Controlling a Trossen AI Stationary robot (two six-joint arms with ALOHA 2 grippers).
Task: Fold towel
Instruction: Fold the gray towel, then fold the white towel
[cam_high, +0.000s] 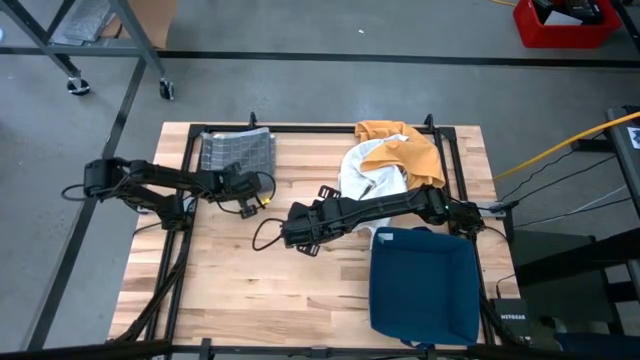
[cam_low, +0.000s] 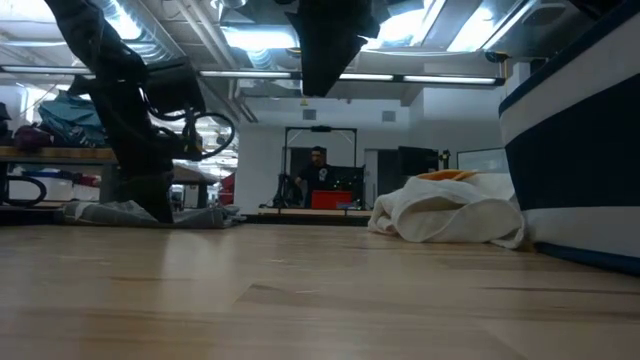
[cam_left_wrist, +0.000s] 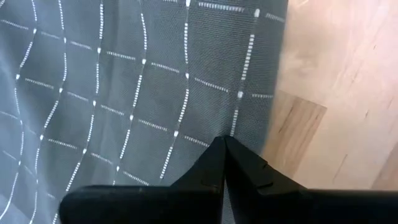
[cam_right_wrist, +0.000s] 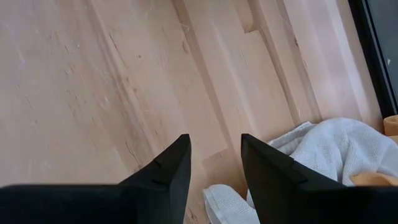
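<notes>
Two arms over the bench (cam_high: 300, 290): left gripper (cam_high: 243, 190) fingers clenched at the grey checked towel (cam_high: 238, 152), upper left; right gripper (cam_high: 300, 232) fingers parted, empty, mid-frame. White-orange cloth pile (cam_high: 385, 160) upper right.

This looks like a robot lab or workshop — a big open room, not a home; the wooden table (cam_high: 300, 290) stands on a bare grey floor (cam_high: 330, 90), with a black metal frame (cam_high: 100, 150) on top of it; a yellow cable (cam_high: 560, 145) runs across the floor, and a red bin (cam_high: 565, 25) sits at the edge; the low view shows long ceiling lights (cam_low: 270, 38), pipes overhead, more work benches (cam_low: 45, 155) piled with stuff, and a person (cam_low: 318, 170) far off by a red box (cam_low: 332, 199).
</notes>
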